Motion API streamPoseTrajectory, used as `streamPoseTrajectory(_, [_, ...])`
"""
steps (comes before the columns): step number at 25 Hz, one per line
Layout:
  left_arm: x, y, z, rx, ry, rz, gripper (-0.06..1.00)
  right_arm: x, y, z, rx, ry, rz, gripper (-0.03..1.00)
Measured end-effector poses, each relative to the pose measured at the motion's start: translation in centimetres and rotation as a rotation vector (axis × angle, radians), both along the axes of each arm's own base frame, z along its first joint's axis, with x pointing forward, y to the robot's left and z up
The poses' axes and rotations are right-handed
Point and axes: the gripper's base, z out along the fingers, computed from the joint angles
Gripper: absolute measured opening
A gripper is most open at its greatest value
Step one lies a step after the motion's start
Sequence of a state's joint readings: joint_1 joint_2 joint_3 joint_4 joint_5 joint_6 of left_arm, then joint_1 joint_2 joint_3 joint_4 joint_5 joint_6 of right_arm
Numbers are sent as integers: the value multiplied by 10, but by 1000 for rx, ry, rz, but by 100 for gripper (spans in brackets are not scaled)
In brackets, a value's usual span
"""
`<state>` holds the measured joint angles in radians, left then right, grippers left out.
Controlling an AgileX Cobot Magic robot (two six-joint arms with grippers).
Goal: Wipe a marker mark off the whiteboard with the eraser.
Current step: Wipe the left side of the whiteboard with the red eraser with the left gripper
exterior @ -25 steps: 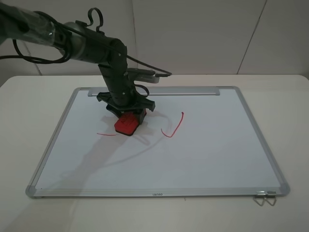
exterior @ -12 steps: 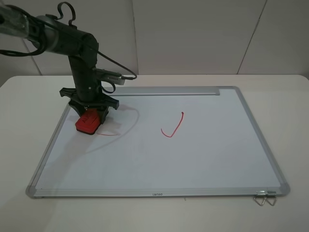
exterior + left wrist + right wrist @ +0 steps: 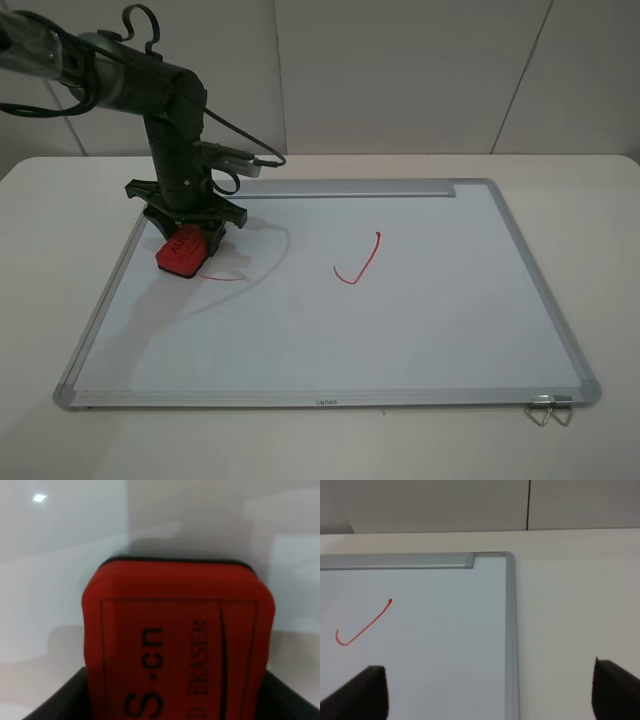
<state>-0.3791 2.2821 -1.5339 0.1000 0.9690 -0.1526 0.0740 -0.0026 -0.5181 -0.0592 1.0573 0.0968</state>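
Left hand (image 3: 186, 238) clamped on eraser (image 3: 180, 255), held down on whiteboard (image 3: 420, 330) near its 10 o'clock corner, likely to sweep the thin marker mark (image 3: 222, 277) at eraser's 4 o'clock.

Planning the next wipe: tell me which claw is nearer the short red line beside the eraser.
Left. The left claw holds the eraser right beside the red line; the right claw hangs out by the whiteboard's right edge.

Lab: white table (image 3: 600, 220), panelled wall (image 3: 400, 70).
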Motion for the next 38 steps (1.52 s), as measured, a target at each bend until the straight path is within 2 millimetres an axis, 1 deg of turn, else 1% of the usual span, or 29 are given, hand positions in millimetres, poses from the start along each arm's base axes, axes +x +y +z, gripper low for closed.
streamPoseTrajectory(4, [-8,-30,-1,-89,-13,-45,57,0,0,0,0,0,0,72])
streamPoseTrajectory(11, [-24,-68,-1,-136,-37,-132,57,0,0,0,0,0,0,72])
streamPoseTrajectory(15, [-34,-88,-1,-164,-36,-163,57,0,0,0,0,0,0,72])
streamPoseTrajectory(18, [-40,-95,-1,-178,-25,-169,57,0,0,0,0,0,0,72])
streamPoseTrajectory(22, [-42,-95,-2,-169,-17,-182,57,0,0,0,0,0,0,72])
streamPoseTrajectory(27, [-51,-87,-7,-170,-46,-198,57,0,0,0,0,0,0,72])
streamPoseTrajectory(32, [-61,-63,-10,-175,-77,-168,57,0,0,0,0,0,0,72])
streamPoseTrajectory(38, [-69,-22,-11,-199,-171,-97,57,0,0,0,0,0,0,72])
